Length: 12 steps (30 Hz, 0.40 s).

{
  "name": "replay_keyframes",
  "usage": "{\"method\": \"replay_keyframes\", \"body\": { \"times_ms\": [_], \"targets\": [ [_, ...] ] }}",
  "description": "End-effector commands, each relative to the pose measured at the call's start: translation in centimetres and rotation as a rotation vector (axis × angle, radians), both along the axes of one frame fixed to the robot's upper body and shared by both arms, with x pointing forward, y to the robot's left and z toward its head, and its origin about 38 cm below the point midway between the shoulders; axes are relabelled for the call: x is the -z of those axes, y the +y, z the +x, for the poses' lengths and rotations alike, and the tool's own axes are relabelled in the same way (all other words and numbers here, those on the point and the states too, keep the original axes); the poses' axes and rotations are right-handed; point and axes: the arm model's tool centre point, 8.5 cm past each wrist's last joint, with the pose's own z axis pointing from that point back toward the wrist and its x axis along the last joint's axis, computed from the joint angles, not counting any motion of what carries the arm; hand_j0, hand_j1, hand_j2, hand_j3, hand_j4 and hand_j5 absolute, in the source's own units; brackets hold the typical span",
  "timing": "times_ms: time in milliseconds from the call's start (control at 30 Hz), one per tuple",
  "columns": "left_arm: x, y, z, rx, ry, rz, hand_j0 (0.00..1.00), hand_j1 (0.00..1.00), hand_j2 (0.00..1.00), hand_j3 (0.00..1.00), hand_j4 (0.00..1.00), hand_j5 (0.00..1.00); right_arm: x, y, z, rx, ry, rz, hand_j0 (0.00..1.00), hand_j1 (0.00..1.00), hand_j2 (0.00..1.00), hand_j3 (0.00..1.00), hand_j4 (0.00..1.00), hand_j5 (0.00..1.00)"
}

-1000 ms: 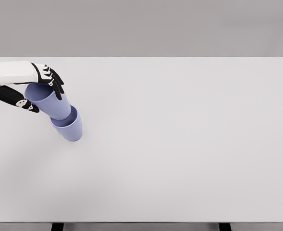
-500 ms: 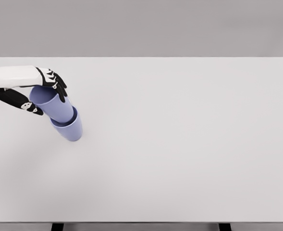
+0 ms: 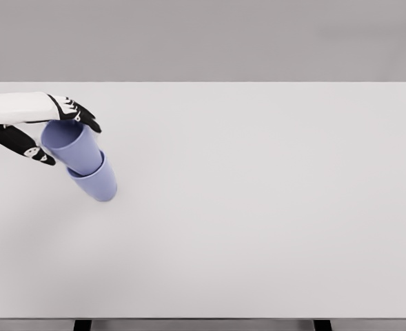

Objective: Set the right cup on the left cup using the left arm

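The left hand (image 3: 47, 127) has let go of the upper cup (image 3: 74, 146), seated tilted inside the lower cup (image 3: 96, 183) at the worktop (image 3: 258, 207) left; next move likely requires withdrawing.

White table (image 3: 258, 227) fills most of view, matte top, far edge straight across upper part. Behind it, plain grey wall (image 3: 203, 38), flat, slightly lighter toward left. Light soft and even, faint shading near table's lower left. Along bottom edge, thin dark strip below tabletop, two black legs (image 3: 83, 325) poking out, one left, one right (image 3: 322, 325). Floor hardly visible, only grey sliver between legs.
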Motion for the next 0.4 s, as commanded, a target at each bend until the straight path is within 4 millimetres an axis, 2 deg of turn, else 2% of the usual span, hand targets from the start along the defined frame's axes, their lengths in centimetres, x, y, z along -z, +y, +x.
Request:
{"method": "replay_keyframes", "body": {
  "times_ms": [0,367],
  "targets": [
    [-0.12,-0.01,-0.01,-0.002,0.001,-0.007,1.00,1.00,1.00,1.00,1.00,1.00,0.00,0.00,0.00,0.000,0.000,0.000,1.00,1.00,1.00,1.00,1.00,1.00],
    [0.26,0.00,-0.22,-0.002,0.015,-0.014,1.00,1.00,1.00,1.00,1.00,1.00,0.00,0.00,0.00,0.000,0.000,0.000,1.00,1.00,1.00,1.00,1.00,1.00]
  ]
}}
